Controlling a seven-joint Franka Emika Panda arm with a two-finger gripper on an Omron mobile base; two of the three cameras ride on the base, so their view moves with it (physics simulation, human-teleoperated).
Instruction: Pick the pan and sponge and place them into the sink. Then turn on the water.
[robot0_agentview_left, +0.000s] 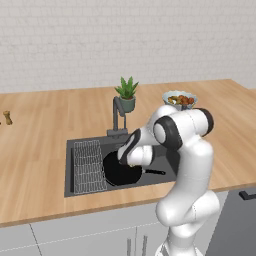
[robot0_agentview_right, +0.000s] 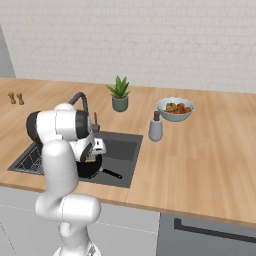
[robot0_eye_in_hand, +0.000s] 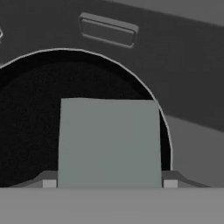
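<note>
Right, the round black frying pan (robot0_agentview_left: 120, 172) lies inside the large dark grey rectangular sink (robot0_agentview_left: 85, 145), its thin straight handle pointing toward the robot's right across the basin floor. The wire grid rack (robot0_agentview_left: 89, 166) sits in the left part of the basin, just beside the pan.

The white arm is bent down over the sink, and the two-finger claw (robot0_agentview_left: 131, 161) hangs directly above the pan's right half. In the right base view the claw (robot0_agentview_right: 91, 159) is low over the pan (robot0_agentview_right: 90, 169), with the handle poking out toward the front wall.

In the hand view a square grey-topped sponge (robot0_eye_in_hand: 109, 142) sits between the two finger tips (robot0_eye_in_hand: 49, 182), one pad touching each side edge. So the claw is pinching the sponge, held over the pan's black inside (robot0_eye_in_hand: 30, 127). Whether the sponge bottom touches the pan, cannot tell. The sink wall (robot0_eye_in_hand: 192, 61) with an oblong overflow slot (robot0_eye_in_hand: 107, 29) shows past the pan's rim.

The dark grey angular faucet (robot0_agentview_left: 118, 116) stands at the sink's back edge. Behind it are a small potted green plant (robot0_agentview_left: 127, 93) and a bowl of fruit (robot0_agentview_left: 179, 100) on the wooden counter (robot0_agentview_left: 40, 130). A grey soap dispenser (robot0_agentview_right: 155, 127) stands right of the sink.
</note>
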